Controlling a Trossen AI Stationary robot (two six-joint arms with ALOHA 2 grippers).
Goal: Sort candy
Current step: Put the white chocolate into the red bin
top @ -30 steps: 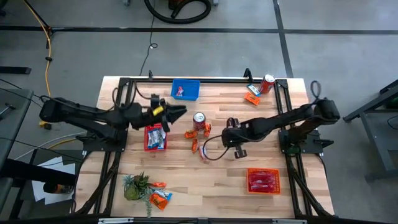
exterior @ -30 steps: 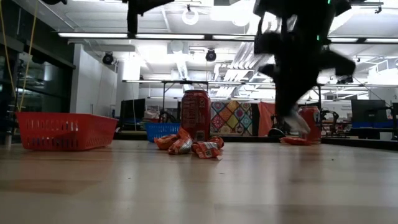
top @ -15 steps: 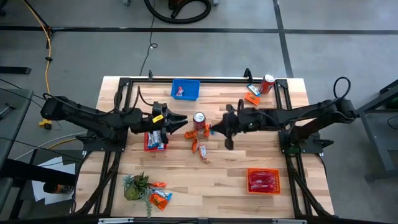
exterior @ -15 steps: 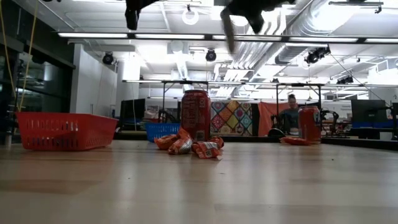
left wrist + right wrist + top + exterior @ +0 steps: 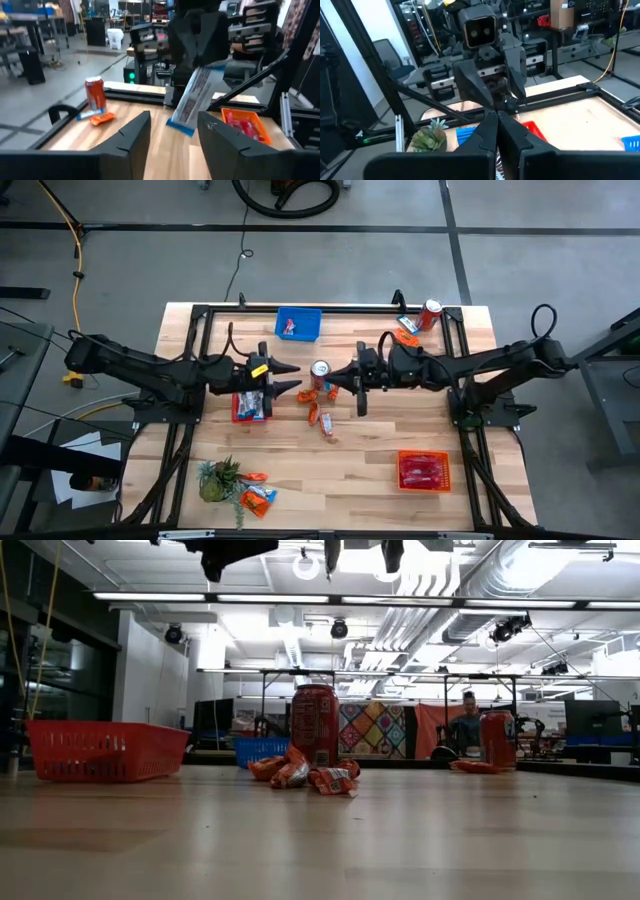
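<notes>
Right hand (image 5: 338, 384) moved toward left hand (image 5: 292, 379); blue-and-white candy (image 5: 194, 100) pinched in right.

A blue-and-white candy packet (image 5: 192, 100) is seen hanging tilted in mid-air, pinched at its upper end. Orange and pink-red candy packets (image 5: 321, 406) are clustered on the table's middle; more lie at the near left (image 5: 256, 492) and far right (image 5: 405, 337).

The right gripper (image 5: 335, 383), pinching a blue-and-white candy packet (image 5: 192, 100), has swung up to face the left gripper (image 5: 292, 379), whose fingers have parted wider.
</notes>
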